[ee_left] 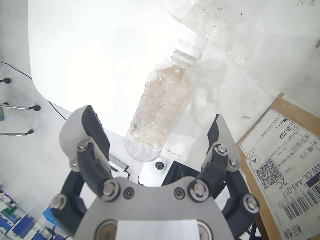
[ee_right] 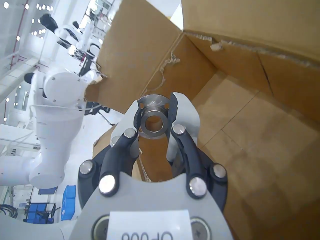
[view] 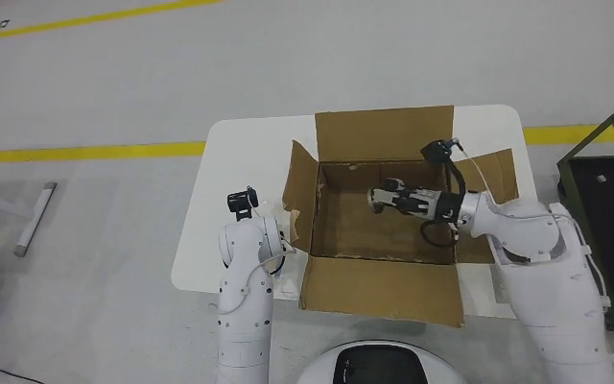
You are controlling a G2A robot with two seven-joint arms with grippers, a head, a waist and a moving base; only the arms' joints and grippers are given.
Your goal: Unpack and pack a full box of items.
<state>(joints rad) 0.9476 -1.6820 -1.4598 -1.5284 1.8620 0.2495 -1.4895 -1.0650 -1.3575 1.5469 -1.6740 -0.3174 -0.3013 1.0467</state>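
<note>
Paper shipping label (ee_left: 282,166) is stuck on the box's outer cardboard beside the left arm; it carries barcode, QR square and printed lines, partly cut by the frame edge. A white sticker (ee_right: 150,223) on the right wrist has its print cropped. The cardboard box (view: 384,134) sits open on the white table (view: 249,154) with all flaps folded out. The right gripper (ee_right: 156,101) is above the box's opening, fingers clenched on a metal flange ring (ee_right: 152,124), bore facing the wrist camera and disc seen face on. In the top view the right gripper (view: 382,197) reaches over from the box's right side, and the ring there is too small to make out. The left gripper (ee_left: 152,114) is over the table left of the box, fingers (ee_left: 95,128) spread wide and gripping nothing. A clear plastic bottle (ee_left: 162,111) with a white cap shows between them untouched, long axis running away from the gripper, cap toward a crumpled clear plastic bag (ee_left: 200,13). Can't tell whether the bottle rests flat.
</note>
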